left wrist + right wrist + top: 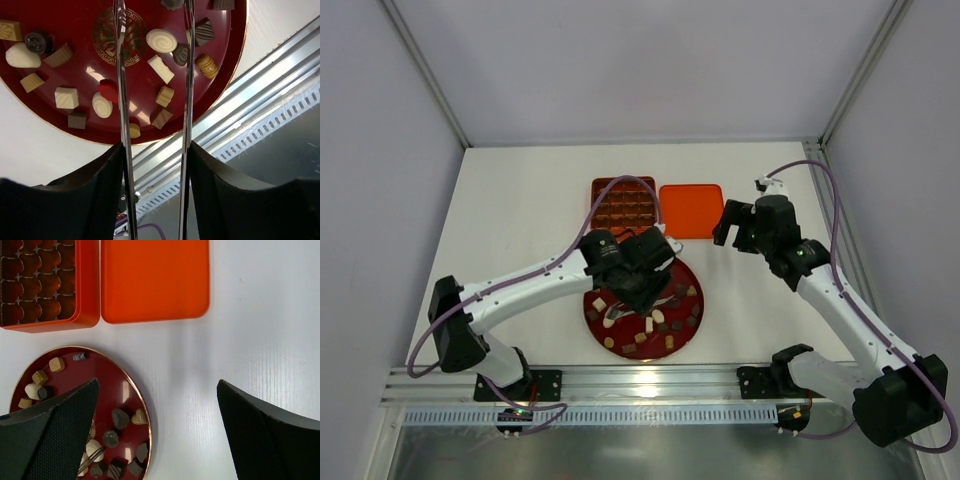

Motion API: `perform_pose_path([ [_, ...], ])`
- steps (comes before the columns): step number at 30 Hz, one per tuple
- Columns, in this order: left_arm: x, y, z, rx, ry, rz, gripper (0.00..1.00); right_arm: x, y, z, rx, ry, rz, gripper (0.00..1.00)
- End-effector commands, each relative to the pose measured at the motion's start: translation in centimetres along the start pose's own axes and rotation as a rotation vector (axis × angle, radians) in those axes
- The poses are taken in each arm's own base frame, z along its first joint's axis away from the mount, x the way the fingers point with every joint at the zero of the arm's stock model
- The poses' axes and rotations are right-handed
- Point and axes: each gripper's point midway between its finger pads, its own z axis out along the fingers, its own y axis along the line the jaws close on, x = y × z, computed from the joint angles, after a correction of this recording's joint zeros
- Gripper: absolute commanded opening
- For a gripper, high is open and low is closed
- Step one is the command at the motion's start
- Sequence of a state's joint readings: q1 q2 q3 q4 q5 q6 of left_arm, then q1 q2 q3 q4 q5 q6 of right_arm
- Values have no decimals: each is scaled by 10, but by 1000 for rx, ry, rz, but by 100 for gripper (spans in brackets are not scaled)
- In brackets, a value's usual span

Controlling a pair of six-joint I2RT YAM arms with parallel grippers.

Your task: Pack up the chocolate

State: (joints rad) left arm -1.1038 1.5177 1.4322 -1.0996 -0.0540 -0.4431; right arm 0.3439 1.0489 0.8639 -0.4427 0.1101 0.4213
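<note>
Left gripper point(642, 283) is closed partway onto a pair of thin metal tweezers point(121, 75), one finger pressing each blade from the outside. I guess that's the whole point, since the pieces are way smaller than those chunky fingers and it needs the fine tips. The blades stand apart, and I see nothing pinched between them. Going by size, the white table point(520, 200) has everything bunched mid-table. The round red plate point(70, 20) sits nearest the arm bases where both can reach it. Just behind it is the orange box point(87, 285) with a brown moulded insert, and its lid point(691, 210) lies flat right beside it, so the cells are open from above. The cells look unfilled to me, though brown on brown is hard to call. All the chocolate point(161, 68) I can see is loose on the plate, with dark, tan and cream bits scattered around. That cream oblong and a swirly white round point(161, 40) line up between the blades in the wrist view, but the tips run off the frame, so I can't tell how close they are. The right gripper point(157, 440) hangs spread wide and empty over bare table beside the plate, probably parked out of the way.
</note>
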Motion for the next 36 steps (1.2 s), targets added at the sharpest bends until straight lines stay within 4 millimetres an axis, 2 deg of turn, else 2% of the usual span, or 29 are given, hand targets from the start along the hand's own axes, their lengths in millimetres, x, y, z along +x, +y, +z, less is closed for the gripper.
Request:
perform_pose_path([
  [1,-11,-12,5,29,-23,-2,52,-11,5,-9,-28,-46,7,100],
  [11,-12,-25,20,39,12,34,50,-7,3,-11,-27,-43,4,100],
  [20,-13,-28,36,29,36,42,50,-6,3,-11,-30,-43,4,100],
  [30,-9,-27,38,27,54,47,35,-5,2,-11,-30,-42,5,100],
  [36,-13,-22,27,9,26,49,29,-4,4,-11,-37,-39,7,100],
])
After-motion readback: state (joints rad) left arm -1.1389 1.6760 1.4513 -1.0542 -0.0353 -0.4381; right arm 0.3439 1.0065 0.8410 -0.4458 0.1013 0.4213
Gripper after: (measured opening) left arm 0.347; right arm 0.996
